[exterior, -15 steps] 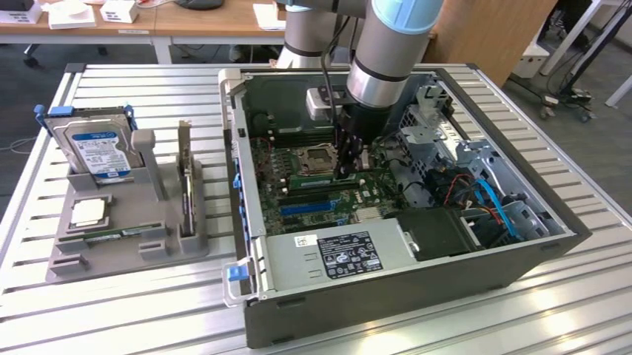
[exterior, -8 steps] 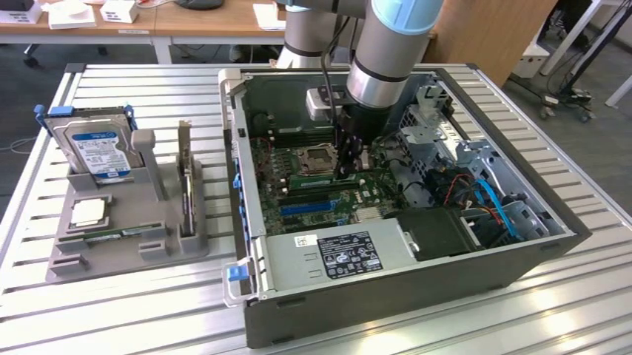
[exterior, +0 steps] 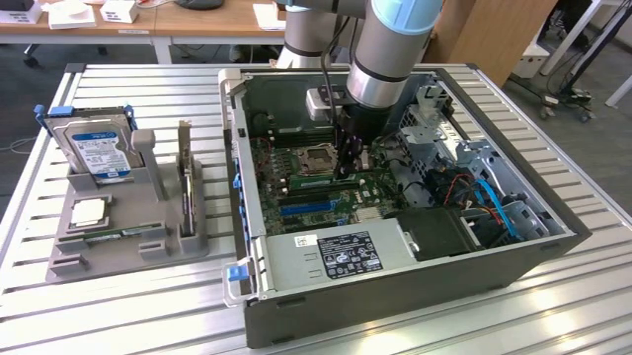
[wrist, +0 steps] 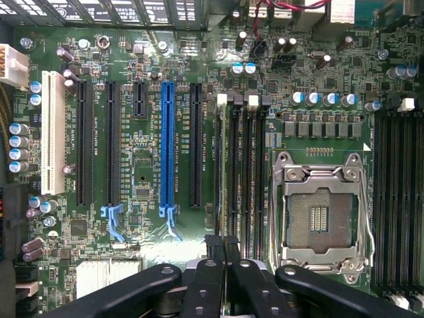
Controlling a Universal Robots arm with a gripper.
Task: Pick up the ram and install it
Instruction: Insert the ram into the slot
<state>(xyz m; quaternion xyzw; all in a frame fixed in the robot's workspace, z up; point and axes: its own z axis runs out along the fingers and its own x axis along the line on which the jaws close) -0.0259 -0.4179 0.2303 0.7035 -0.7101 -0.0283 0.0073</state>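
Gripper [wrist: 222, 246] clenched, fingertips together directly above 1 ram [wrist: 224, 172] standing on motherboard [wrist: 147, 265]; contact cannot be told. Processor socket [wrist: 321, 212] adjacent.

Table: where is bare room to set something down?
Free: table slats on the camera side of the grey holder, slats behind it, and the corner at the exterior view's right of the computer case. Crowded: holder, case interior.

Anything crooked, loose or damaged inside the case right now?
Nothing stands out. The ram lies straight along its slot beside the empty CPU socket, with the shut pincer at one end of it. No visible damage on the motherboard.
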